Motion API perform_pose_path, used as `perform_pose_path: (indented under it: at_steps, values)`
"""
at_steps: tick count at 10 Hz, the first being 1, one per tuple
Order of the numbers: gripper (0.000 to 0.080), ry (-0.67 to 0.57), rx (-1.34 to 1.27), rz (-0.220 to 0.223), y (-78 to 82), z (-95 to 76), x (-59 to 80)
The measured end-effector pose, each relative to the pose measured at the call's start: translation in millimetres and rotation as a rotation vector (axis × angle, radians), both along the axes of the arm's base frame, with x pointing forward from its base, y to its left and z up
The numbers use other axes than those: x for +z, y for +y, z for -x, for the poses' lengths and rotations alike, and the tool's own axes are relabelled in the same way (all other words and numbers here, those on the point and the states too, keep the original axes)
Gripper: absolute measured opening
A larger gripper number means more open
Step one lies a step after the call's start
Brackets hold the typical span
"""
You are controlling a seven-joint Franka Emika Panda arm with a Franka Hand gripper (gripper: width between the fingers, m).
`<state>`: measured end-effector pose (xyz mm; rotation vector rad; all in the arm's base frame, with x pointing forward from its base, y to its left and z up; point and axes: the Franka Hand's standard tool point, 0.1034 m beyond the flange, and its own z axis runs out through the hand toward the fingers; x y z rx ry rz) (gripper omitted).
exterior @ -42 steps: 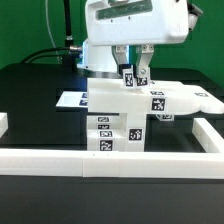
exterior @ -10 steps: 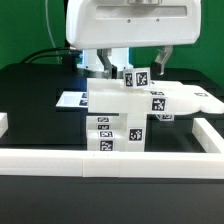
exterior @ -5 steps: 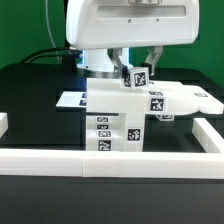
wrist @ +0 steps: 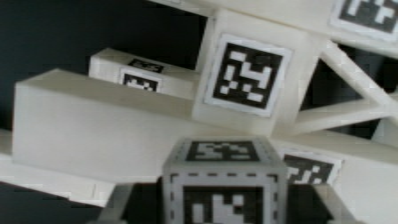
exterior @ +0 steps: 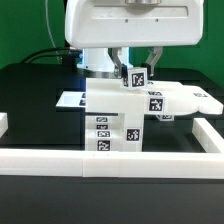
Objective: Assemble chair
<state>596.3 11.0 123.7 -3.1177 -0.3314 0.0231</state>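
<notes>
The part-built chair (exterior: 118,115) is a white blocky stack with black-and-white tags, standing mid-table in the exterior view. A flat tagged slab (exterior: 185,100) reaches out from it toward the exterior view's right. On top sits a cube-ended leg (exterior: 135,76) with a tag on its face. My gripper (exterior: 135,70) hangs straight above and is shut on that leg, one finger on each side. In the wrist view the leg's tagged cube (wrist: 221,178) fills the space between my jaws, with the chair's white body (wrist: 89,120) and a tagged panel (wrist: 249,72) behind it.
A plain white border rail (exterior: 110,165) runs along the front, with side pieces on the exterior view's right (exterior: 208,130) and left (exterior: 3,124). The marker board (exterior: 68,100) lies flat on the black table behind the chair, on the left. Cables hang at the back left (exterior: 60,45).
One second ago my fingers were not yet shut on the leg's cube. They have since closed on it. The chair parts have moved slightly.
</notes>
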Motion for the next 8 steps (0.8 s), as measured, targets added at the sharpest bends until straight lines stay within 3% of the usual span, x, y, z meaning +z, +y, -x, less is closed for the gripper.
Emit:
perform_pose_path:
  at_steps: [8]
  values:
    - [0.0284, 0.006, -0.606, -0.006, -2.3, 0.1, -0.6]
